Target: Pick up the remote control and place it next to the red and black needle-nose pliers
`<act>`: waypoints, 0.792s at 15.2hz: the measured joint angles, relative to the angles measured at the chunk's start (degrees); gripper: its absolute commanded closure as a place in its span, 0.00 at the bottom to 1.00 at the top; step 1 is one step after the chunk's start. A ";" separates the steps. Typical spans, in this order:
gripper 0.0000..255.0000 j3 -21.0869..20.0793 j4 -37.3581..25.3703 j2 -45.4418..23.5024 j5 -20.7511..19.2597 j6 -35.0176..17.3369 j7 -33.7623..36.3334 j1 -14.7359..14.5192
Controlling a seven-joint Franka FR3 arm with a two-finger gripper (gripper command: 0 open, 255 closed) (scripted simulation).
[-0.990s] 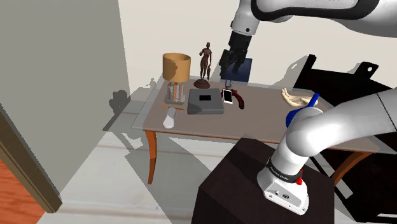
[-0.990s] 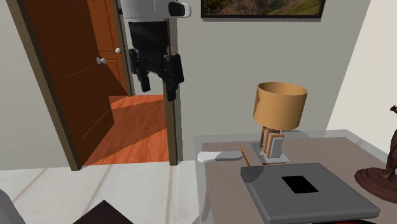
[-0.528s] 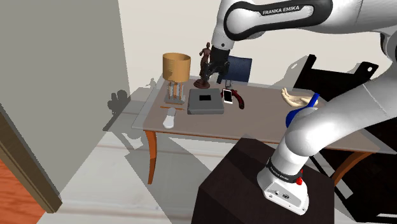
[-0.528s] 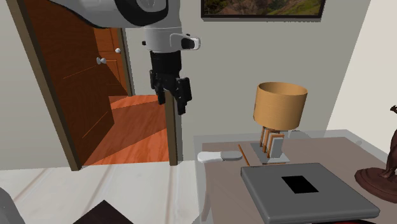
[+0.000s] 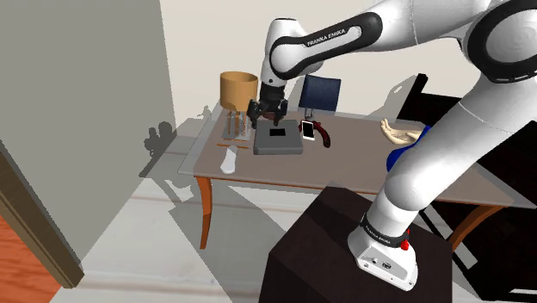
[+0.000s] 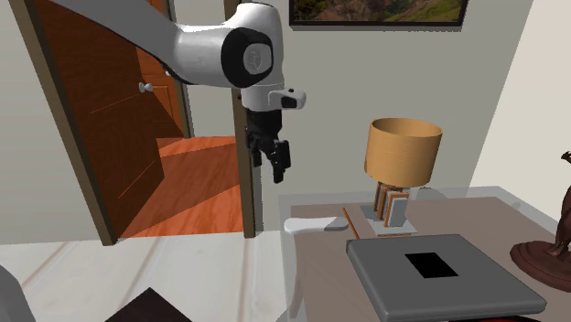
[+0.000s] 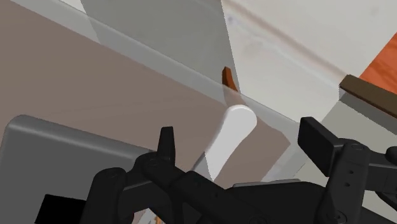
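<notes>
claw (image 5: 268, 113) hangs above the surface (image 5: 267, 165), between the lamp (image 5: 238, 91) and the grey slab (image 5: 278, 139) in the shoulder view; fingers (image 7: 167, 143) stand wide apart, nothing in them; my read: approach to the pick.

white remote control (image 5: 228, 160) lies flat near the surface's left edge in the shoulder view, on the near side of the lamp base, well apart from the claw; in the wrist view it sits ahead between the fingers, untouched, so the aim looks roughly lined up.

red and black pliers (image 5: 324, 134) lie right of the slab, just beside a phone (image 5: 307, 129); drop spot is there, so the carry likely has to cross the slab.

pliers' nose hard to make out; thin orange stick (image 6: 350, 220) by the remote, cannot tell what it is; figurine (image 6: 554, 229) cut off at the second exterior view's right edge; no buttons readable on the remote.
</notes>
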State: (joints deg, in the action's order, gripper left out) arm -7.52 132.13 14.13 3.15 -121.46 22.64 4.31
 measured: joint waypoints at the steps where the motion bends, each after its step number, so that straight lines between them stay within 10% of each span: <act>1: 0.00 -0.40 -0.62 -2.09 -0.22 -1.34 1.50 0.09; 12: 0.00 -0.01 -14.50 -26.39 -4.22 -10.25 14.66 0.82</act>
State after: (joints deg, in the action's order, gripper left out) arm -7.53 117.63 -12.26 -1.06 -131.71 37.30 5.13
